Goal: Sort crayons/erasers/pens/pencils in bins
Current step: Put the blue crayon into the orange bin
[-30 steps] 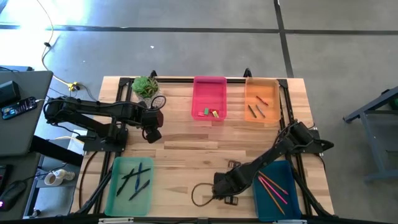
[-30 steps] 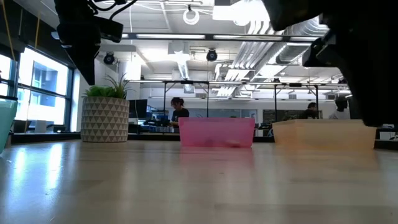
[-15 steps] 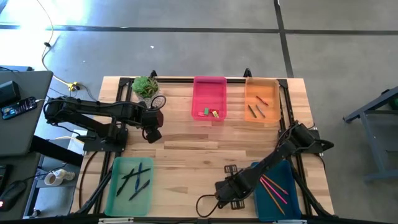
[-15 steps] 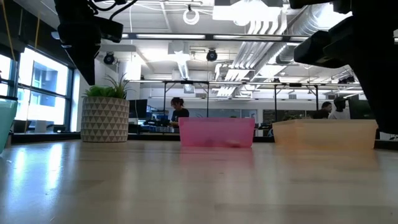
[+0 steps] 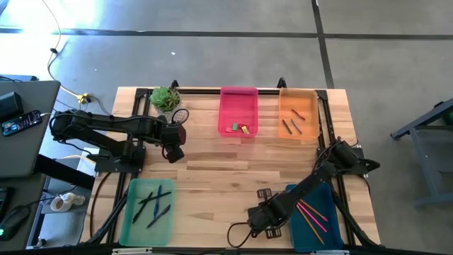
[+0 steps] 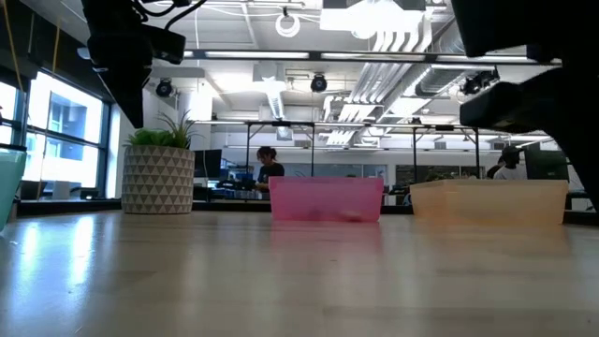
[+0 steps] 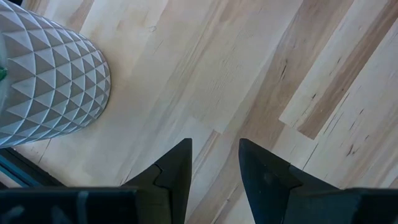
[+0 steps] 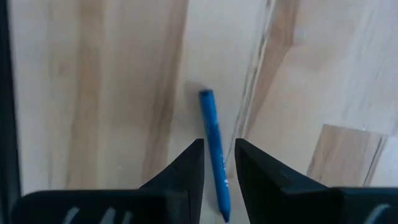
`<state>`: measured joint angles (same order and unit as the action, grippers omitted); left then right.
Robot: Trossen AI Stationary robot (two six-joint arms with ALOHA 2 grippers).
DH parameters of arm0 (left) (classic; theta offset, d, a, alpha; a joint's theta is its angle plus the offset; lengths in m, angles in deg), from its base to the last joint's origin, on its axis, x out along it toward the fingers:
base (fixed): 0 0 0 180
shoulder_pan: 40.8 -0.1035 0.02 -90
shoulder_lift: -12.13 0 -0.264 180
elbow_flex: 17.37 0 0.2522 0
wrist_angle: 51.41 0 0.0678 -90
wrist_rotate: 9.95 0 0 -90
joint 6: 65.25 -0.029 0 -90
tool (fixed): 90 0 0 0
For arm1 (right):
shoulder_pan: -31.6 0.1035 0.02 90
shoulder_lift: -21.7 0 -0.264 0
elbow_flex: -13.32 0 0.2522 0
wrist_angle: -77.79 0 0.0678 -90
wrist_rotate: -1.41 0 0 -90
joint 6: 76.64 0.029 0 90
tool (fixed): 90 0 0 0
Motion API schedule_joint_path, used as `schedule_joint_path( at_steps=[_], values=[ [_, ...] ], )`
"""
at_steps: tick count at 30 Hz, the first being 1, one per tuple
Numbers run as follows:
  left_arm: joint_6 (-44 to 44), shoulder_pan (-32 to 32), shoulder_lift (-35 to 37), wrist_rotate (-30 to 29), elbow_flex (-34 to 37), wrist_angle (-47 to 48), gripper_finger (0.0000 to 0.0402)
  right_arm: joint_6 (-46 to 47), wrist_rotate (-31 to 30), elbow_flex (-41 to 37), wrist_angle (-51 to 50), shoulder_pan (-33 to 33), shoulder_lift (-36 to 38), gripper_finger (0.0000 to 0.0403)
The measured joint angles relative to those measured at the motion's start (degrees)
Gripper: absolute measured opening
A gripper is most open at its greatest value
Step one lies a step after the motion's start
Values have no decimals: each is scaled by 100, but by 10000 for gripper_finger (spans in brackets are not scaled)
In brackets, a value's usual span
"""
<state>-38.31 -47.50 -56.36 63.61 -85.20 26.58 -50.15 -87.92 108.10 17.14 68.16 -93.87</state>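
Blue crayon (image 8: 214,150): last stray, flat on bare wood, running in between the right claw's (image 8: 219,163) parted fingers, not gripped.
Right claw: low over the near table edge, beside the teal bin (image 5: 316,217).
Sorted: pens in green bin (image 5: 147,208), pencils in teal bin, erasers in pink bin (image 5: 238,110), crayons in orange bin (image 5: 298,113).
Left claw (image 7: 214,163): parted, empty, near the plant pot (image 7: 50,81).
Left to do (my judgement): grip the crayon, carry it to the orange bin.
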Motion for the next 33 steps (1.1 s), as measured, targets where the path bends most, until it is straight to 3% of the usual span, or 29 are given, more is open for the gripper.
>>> schedule_joint_path(
  at_steps=[14,22,33],
  values=[
    [2,-2,0,0,0,-19,119,61,62,-618,413,-38,49,81],
    [-13,-103,0,73,0,18,119,351,92,-680,589,-131,33,11],
    [-804,-835,2,619,0,94,119,1223,106,-691,682,-131,17,5]
  ],
)
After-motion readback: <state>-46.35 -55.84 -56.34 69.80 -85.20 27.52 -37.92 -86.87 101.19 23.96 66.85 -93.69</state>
